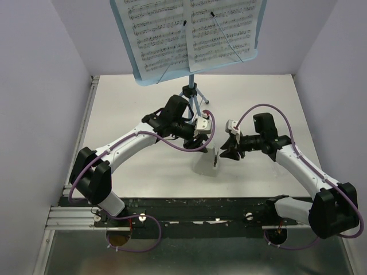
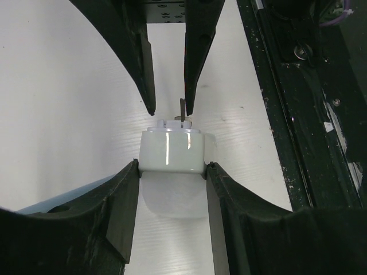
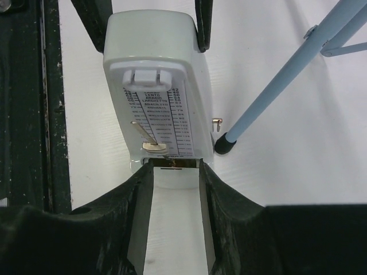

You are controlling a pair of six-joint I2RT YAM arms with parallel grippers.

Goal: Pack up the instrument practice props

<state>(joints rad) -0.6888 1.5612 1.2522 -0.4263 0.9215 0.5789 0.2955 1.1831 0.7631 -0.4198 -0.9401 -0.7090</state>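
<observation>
A grey wall [image 1: 40,114] runs close along the left edge of the table [image 1: 126,109], and the left arm bends over the white surface toward the middle. The left hand [image 2: 172,165] meets the metronome [image 1: 206,164] from about 11 o'clock. Its fingers [image 2: 123,195] lie against both sides of the pale body; whether they clamp it I cannot tell. The metronome stands upright at table centre, at 6 o'clock from the music stand [image 1: 194,94], whose tripod foot [image 3: 225,143] sits just beside it (little room there). Its face carries a tempo scale: "ADAGIO" and "LARGHETTO" seem to read, the rest blurs. At 12 o'clock the stand's blue tray [image 1: 150,80] holds two sheet-music pages [image 1: 157,34] side by side. The right hand [image 3: 172,167] is at the metronome's 2 o'clock, fingers parted and gripping nothing. White table runs on to the right wall.
</observation>
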